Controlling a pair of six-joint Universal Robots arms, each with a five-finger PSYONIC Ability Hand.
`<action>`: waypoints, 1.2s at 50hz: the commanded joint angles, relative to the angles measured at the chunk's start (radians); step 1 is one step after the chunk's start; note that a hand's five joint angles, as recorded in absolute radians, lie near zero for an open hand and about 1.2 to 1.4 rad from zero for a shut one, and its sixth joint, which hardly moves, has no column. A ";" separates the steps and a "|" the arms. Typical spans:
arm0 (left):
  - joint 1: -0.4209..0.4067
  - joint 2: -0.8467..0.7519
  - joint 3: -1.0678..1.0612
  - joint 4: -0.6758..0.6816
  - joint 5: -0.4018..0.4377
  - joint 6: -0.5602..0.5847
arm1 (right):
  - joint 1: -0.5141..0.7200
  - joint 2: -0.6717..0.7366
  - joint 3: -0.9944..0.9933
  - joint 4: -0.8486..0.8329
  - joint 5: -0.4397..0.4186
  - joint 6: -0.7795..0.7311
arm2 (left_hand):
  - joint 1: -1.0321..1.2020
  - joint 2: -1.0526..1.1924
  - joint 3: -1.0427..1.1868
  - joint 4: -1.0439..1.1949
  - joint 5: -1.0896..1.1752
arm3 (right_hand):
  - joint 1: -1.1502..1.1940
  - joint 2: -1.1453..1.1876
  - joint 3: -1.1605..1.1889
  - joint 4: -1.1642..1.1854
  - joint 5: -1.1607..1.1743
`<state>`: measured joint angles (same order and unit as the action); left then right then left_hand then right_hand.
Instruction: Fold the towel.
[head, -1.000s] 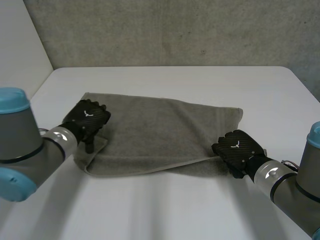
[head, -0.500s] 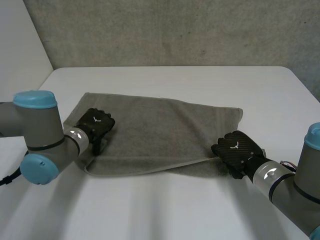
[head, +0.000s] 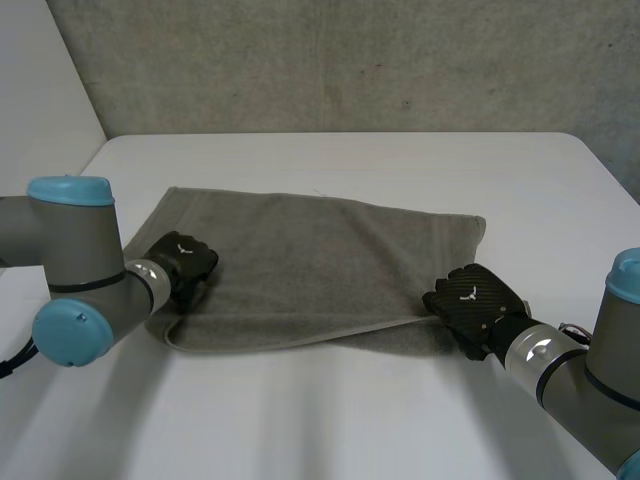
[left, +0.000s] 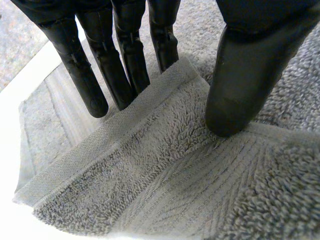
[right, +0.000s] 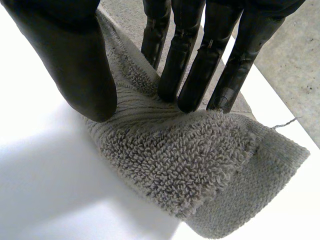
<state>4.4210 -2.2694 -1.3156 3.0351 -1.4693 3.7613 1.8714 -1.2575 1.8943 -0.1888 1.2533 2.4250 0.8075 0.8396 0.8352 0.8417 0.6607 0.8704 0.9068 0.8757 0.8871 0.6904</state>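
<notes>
Handling: I judge the grey towel (head: 320, 255) soft, limp and light, not fragile. It will sag between holds, and the pile should give good friction.
Hold: best taken at the near corners on the hem band, where the weave is firmer.
Right hand: my right hand (head: 475, 300) is at the towel's 4 o'clock corner. Its fingers (right: 200, 75) and thumb clamp a bunched ridge of terry between them.
Left hand: my left hand (head: 182, 264) is at the 8 o'clock corner. Fingers are past the hem, thumb on the pile, the upper layer's edge nipped between.
Towel: spread flat mid-counter (head: 330, 420), far edge toward 12 o'clock.
</notes>
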 joint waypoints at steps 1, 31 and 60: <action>0.000 0.001 -0.007 -0.007 -0.025 0.003 | 0.000 -0.002 0.003 0.000 0.000 0.000 | 0.046 0.014 0.018 0.012 0.018 | -0.010 -0.047 -0.016 -0.027 -0.005; 0.112 0.175 -0.201 -0.005 -0.022 0.000 | 0.000 -0.007 0.003 0.000 0.001 0.002 | 0.457 0.425 0.429 0.423 0.429 | -0.090 -0.126 -0.095 -0.106 -0.084; 0.241 0.258 -0.421 0.126 -0.008 -0.002 | 0.000 -0.007 0.008 0.002 0.001 0.006 | -0.101 -0.133 -0.128 -0.135 -0.129 | -0.110 -0.147 -0.115 -0.127 -0.105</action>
<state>4.6623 -2.0109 -1.7128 3.1650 -1.4774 3.7602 1.8730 -1.2627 1.9051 -0.1886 1.2555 2.4267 0.6997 0.7116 0.7174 0.7132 0.5175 0.7763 0.8347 0.7920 0.7994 0.6023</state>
